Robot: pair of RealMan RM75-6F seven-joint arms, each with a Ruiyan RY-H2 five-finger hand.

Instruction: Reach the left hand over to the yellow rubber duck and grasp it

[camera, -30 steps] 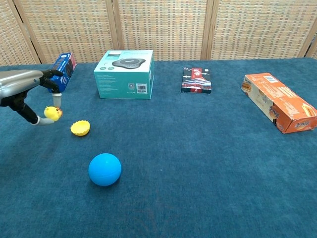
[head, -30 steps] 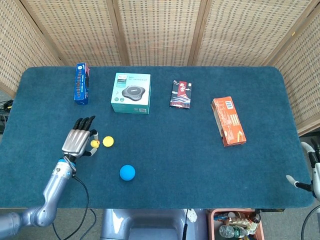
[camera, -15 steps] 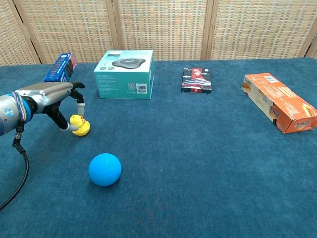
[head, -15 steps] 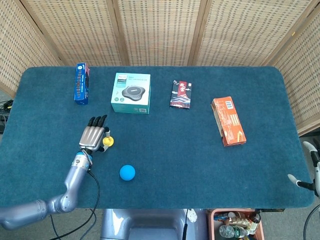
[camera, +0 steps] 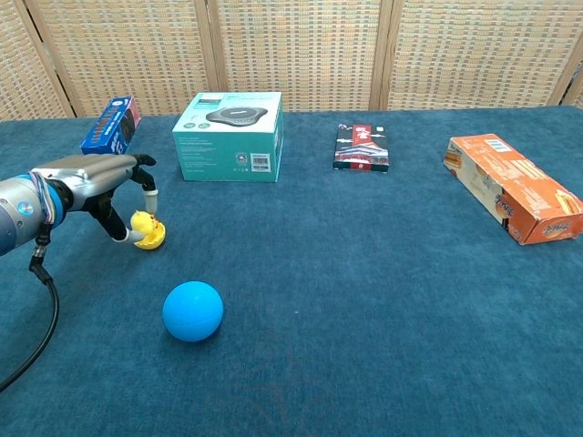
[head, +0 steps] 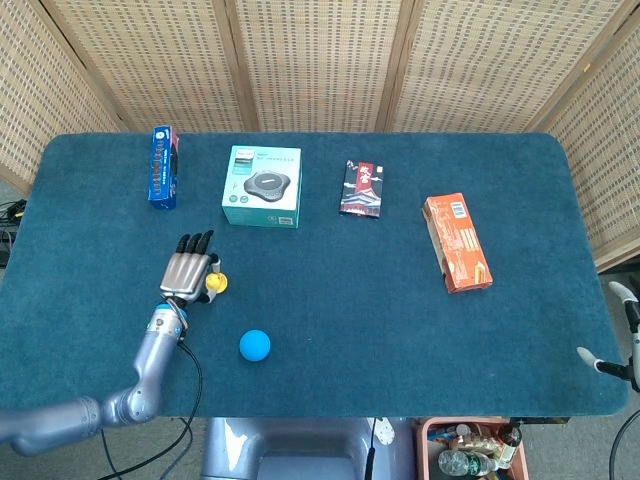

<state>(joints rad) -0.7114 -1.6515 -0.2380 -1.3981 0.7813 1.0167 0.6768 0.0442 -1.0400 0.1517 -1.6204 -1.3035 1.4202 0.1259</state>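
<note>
The left robot hand (camera: 96,177) pinched the yellow rubber duck (camera: 144,228) between thumb and a fingertip, apparently just above the desk (camera: 364,300), near a blue ball (camera: 192,310).

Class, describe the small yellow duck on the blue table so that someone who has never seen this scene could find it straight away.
Start at the teal box near the back left of the blue table, then look nearer the front and left, where the left hand reaches in. The yellow rubber duck sits pinched between its fingertips. It is right over a flatter yellow piece; the blue ball nearby is bigger and round.
</note>
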